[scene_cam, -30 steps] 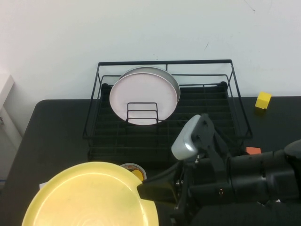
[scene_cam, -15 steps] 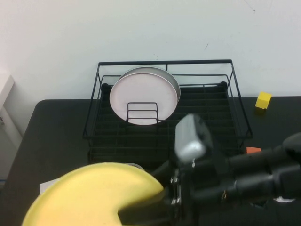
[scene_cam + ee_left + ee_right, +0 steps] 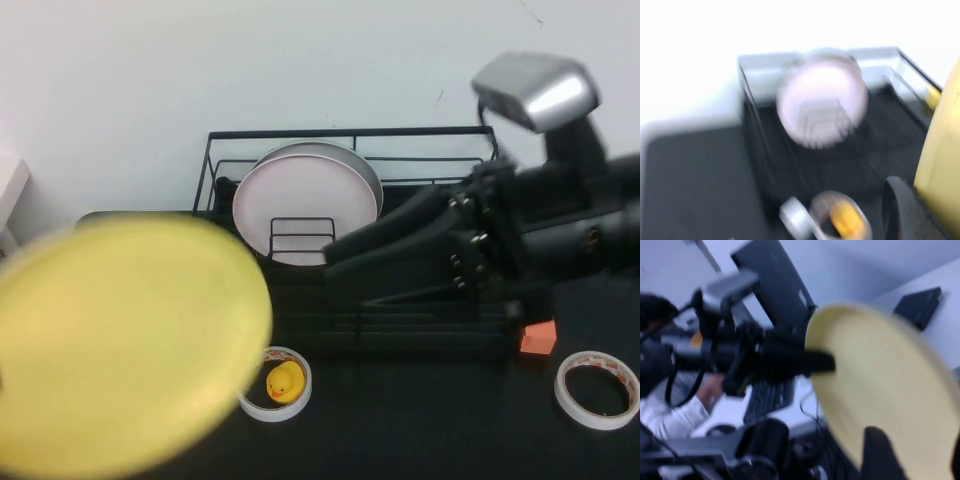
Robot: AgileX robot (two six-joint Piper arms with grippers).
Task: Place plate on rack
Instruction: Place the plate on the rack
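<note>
Black table (image 3: 420, 430) w/ black wire rack (image 3: 350, 240) at rear centre, against white wall. Yellow plate (image 3: 125, 345) raised at front left, blurred, clear of the rack and partly covering the table's left side; in the right wrist view the left gripper (image 3: 827, 361) meets the plate's rim (image 3: 890, 390), fingers pinched on the edge. Right arm (image 3: 560, 230) reaches across in front of the rack's right half; right gripper (image 3: 345, 290) sits just below a pale pink plate (image 3: 305, 210), apart from the yellow plate, fingers slightly parted, nothing between them. Pink plate stands upright in rack's left part w/ a grey plate (image 3: 365, 170) behind it. Tape ring (image 3: 275, 385) w/ yellow duck (image 3: 285, 380) inside lies in front of rack; second tape ring (image 3: 598, 390) at front right; orange block (image 3: 538, 338) near it.
</note>
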